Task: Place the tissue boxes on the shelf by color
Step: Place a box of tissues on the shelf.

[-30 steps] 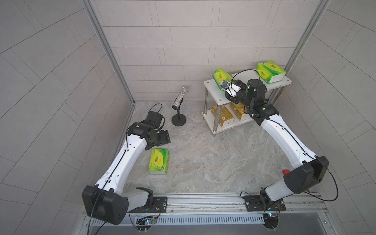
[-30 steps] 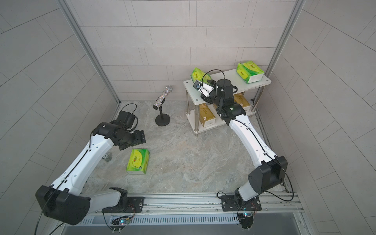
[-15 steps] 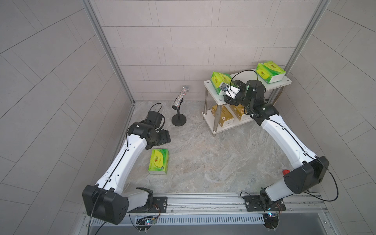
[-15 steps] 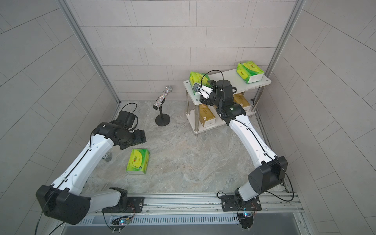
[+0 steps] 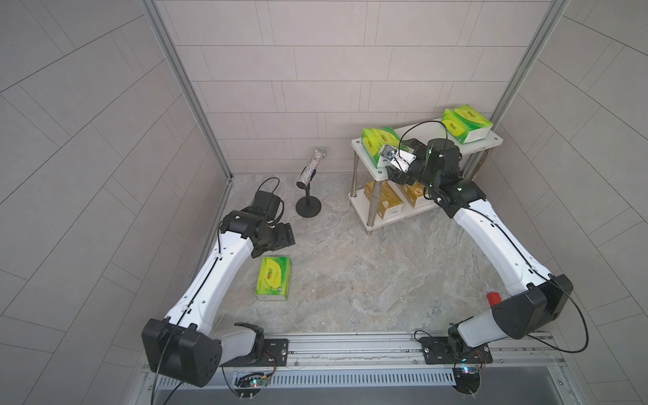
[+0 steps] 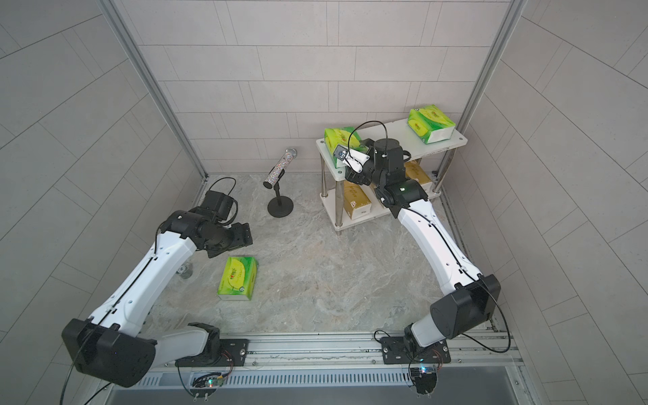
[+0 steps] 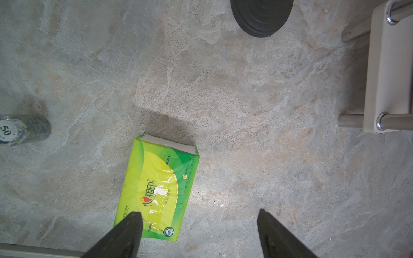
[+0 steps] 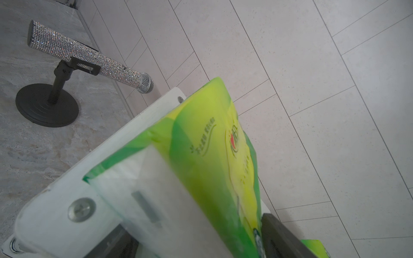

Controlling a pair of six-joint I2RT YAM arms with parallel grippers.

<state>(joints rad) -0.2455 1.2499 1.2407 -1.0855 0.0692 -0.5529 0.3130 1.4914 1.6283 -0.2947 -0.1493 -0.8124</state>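
The shelf [image 5: 480,145] stands at the back right. On its top board a green tissue box [image 5: 464,122] lies at the right end and another green one [image 5: 380,143] at the left end. My right gripper [image 5: 387,164] is open, its fingers on either side of that left box [image 8: 212,156], which rests on the board. Three gold tissue boxes [image 5: 384,200] [image 5: 415,194] lie on the lower board. A third green box [image 5: 274,277] lies flat on the floor. My left gripper [image 7: 199,220] hovers open above its near end [image 7: 156,185], holding nothing.
A glittery microphone on a black round stand [image 5: 308,175] stands left of the shelf. A stack of chips [image 7: 20,129] sits on the floor near the left arm. Tiled walls close in on three sides, with the shelf tight in the back right corner.
The right gripper set the tilted green box down on the left end of the top board and opened its jaws. The left arm barely moved.
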